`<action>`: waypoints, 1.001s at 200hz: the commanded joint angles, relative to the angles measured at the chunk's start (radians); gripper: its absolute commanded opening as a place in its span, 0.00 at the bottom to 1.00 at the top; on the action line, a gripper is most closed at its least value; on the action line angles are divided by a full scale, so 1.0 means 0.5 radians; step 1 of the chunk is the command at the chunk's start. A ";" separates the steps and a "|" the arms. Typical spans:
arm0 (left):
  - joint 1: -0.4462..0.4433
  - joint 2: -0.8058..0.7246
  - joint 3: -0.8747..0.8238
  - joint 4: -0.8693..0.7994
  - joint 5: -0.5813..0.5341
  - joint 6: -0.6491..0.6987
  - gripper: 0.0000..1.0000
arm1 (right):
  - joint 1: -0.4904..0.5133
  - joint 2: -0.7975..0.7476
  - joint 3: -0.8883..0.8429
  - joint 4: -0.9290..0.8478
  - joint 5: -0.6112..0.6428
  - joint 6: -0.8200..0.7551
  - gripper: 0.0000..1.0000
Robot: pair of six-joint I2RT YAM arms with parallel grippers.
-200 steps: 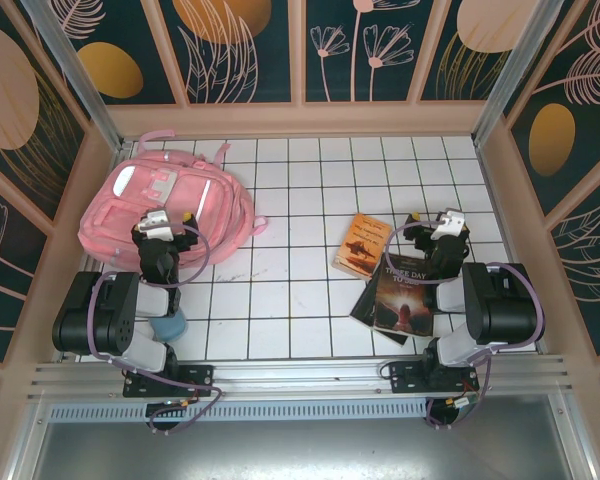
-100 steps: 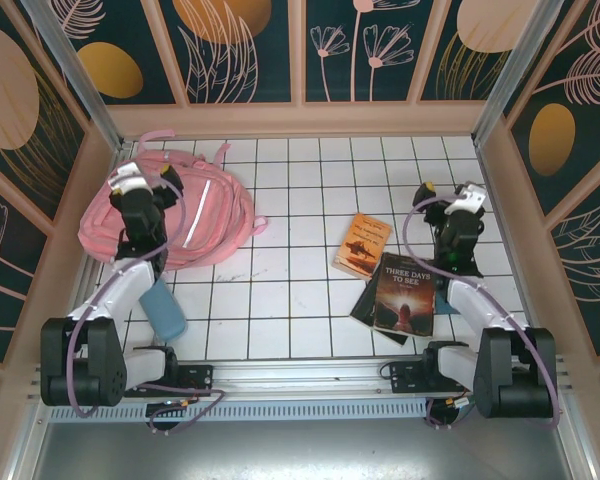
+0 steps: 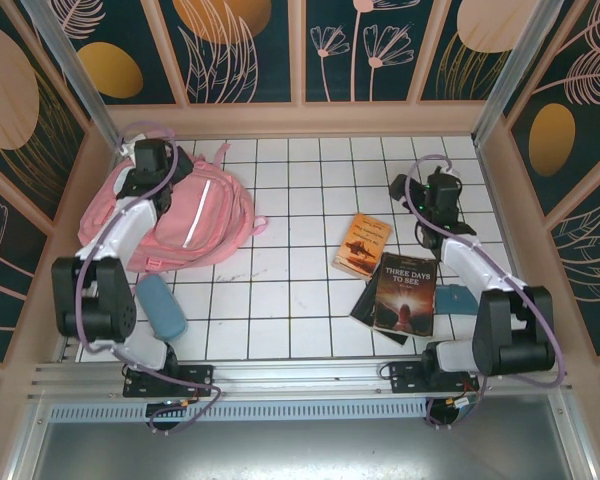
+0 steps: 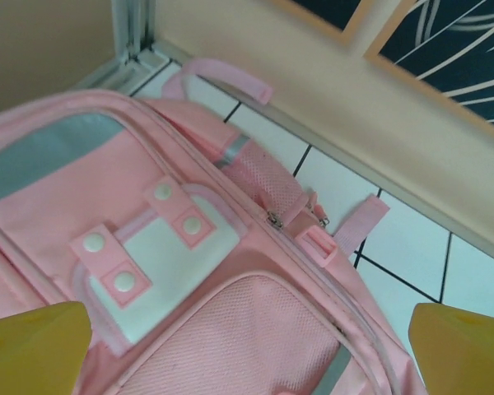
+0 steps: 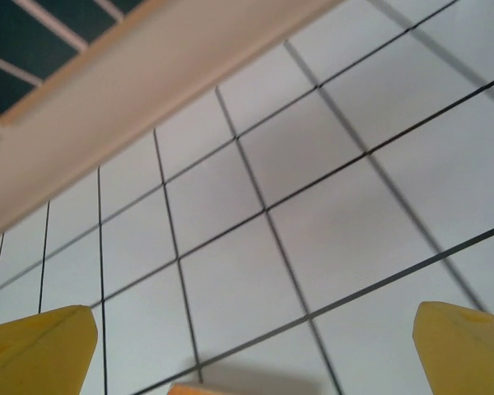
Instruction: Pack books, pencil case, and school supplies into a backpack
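1. This is a purpose-built robot test cell, the sort found in a lab rather than a home: two arms are bolted to a metal rail [image 3: 300, 378] at the near edge of a table
2. A white tabletop [image 3: 300, 300] ruled with a black grid lies under the right gripper [image 5: 251, 341] and runs ahead of its fingers [image 5: 37, 346] to a beige wall base [image 5: 148, 90]
3. Printed panels [image 3: 245, 45] in dark teal with pale leaf shapes box the table in; one stands beyond the left gripper [image 4: 247, 346], past its fingers [image 4: 33, 341]
4. Aluminium posts [image 3: 70, 65] frame the corners

One backpack [image 3: 195, 215]; two books [image 3: 362, 245], maybe third beneath; one blue pouch [image 3: 161, 306]; one teal item [image 3: 455, 298].
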 commanded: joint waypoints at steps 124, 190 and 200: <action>-0.003 1.376 1.363 -0.773 0.293 -0.234 0.96 | 0.276 0.133 0.065 -0.046 -0.326 0.184 0.99; -0.435 1.394 1.311 -0.594 0.683 -0.220 0.95 | 0.275 0.158 0.085 -0.082 -0.237 0.181 0.99; -0.523 1.397 1.309 -0.571 0.748 -0.202 0.94 | 0.275 0.166 0.085 -0.081 -0.232 0.193 0.99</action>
